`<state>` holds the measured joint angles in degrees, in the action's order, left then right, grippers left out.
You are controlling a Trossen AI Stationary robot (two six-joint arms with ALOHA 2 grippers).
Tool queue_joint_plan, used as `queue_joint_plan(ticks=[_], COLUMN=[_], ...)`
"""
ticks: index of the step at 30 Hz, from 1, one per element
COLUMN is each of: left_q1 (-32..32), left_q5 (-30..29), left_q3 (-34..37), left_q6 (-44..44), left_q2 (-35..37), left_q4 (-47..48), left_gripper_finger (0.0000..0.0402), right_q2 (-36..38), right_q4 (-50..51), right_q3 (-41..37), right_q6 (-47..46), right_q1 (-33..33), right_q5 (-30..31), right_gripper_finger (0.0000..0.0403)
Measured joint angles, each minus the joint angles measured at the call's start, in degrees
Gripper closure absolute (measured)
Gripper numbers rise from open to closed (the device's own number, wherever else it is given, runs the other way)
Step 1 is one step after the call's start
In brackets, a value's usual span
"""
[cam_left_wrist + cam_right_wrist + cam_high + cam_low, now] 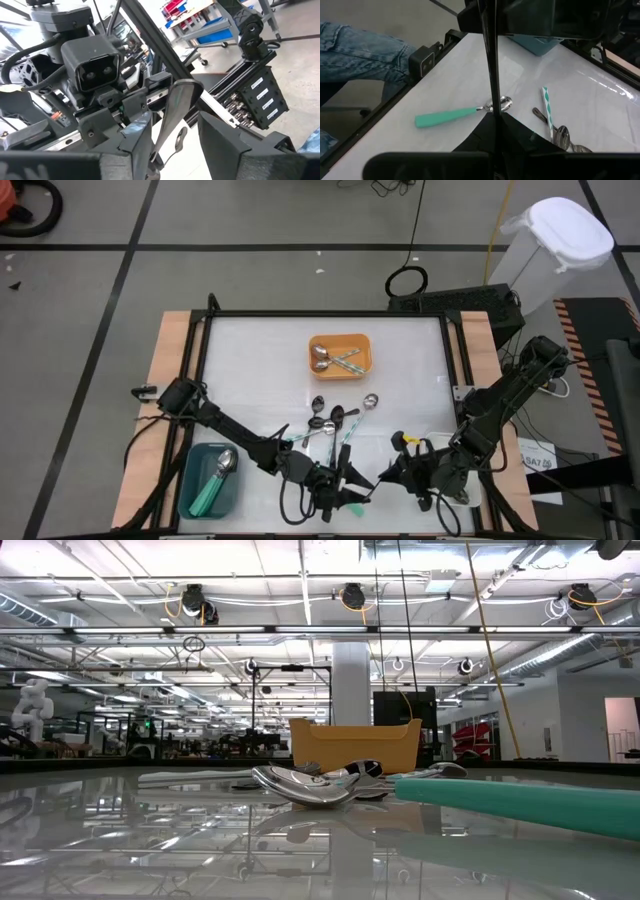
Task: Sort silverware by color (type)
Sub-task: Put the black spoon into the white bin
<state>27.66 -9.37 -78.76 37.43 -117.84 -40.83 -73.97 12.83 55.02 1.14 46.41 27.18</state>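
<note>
- Spreading wide, the white table is framed by black rails; spoons lie mid-table.
- A black spoon is seen between the left gripper's parted fingers and pinched in the closed right gripper.

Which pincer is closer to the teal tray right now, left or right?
Left. The left pincer is near the table's front edge, to the right of the teal tray with a gap. The right pincer, shut on a black spoon, is farther right still.
</note>
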Motion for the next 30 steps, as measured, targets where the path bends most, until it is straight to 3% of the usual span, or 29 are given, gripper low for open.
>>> queue_joint_plan(ticks=[8, 21, 30], left_q1=[-0.1, -0.2, -1.1], left_q5=[0.2, 0.4, 0.5], left_q3=[0.0, 0.0, 0.0], left_q6=[-0.5, 0.6, 0.0], left_q2=[0.0, 0.0, 0.0], left_q4=[-1.6, -1.2, -1.5], left_gripper_finger=[0.0284, 0.0292, 0.0371], right_q2=[0.0, 0.0, 0.0], right_q4=[-1.4, -1.4, -1.0], right_q3=[0.0, 0.0, 0.0], right_q6=[1.2, 1.2, 0.8], right_q1=[-0.5, -1.1, -1.1], right_q5=[0.0, 0.0, -0.3], right_gripper_finger=[0.0394, 0.0394, 0.0394])
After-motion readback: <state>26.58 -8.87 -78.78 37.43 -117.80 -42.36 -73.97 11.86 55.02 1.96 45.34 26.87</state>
